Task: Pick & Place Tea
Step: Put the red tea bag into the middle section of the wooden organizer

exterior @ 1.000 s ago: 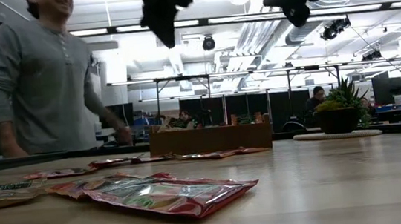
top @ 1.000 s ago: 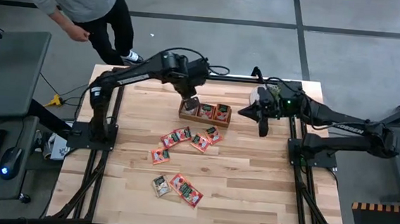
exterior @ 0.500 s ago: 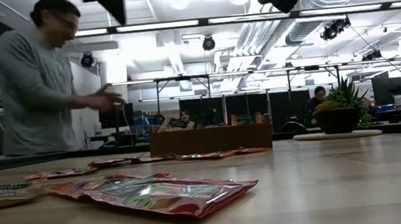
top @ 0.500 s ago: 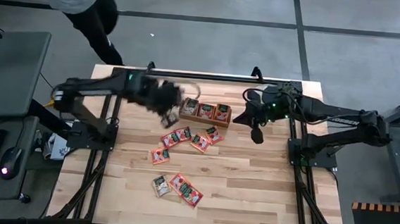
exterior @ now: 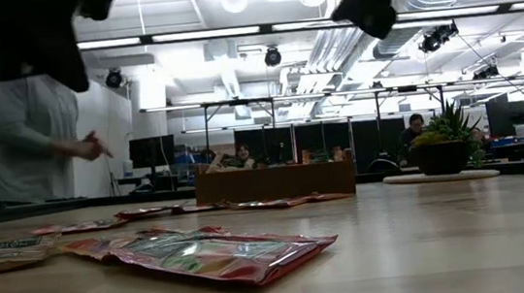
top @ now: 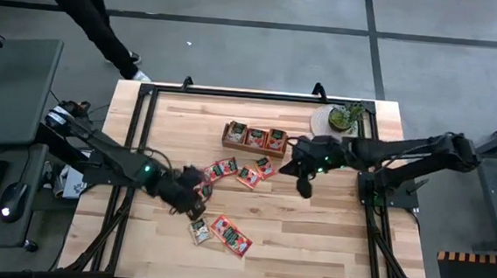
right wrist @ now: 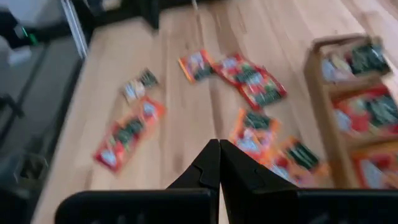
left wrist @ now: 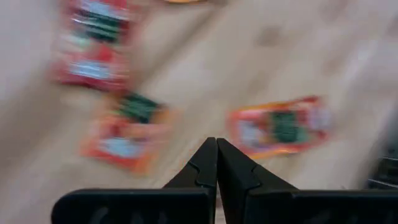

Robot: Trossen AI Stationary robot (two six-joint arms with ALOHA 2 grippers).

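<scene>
Left gripper (top: 194,196), fingers pressed together and empty, moves quickly above the table near the beige tea sachet, well to the front-left of the wooden tray (top: 255,139). Right gripper (top: 303,185), also pinched closed and empty, moves toward the front past the tray's right end. To pick cleanly, the left fingers should spread before descending squarely over one sachet's edge.

Motion blurs the sachets (left wrist: 127,127) in the left wrist view; their print is perhaps unreadable.
</scene>
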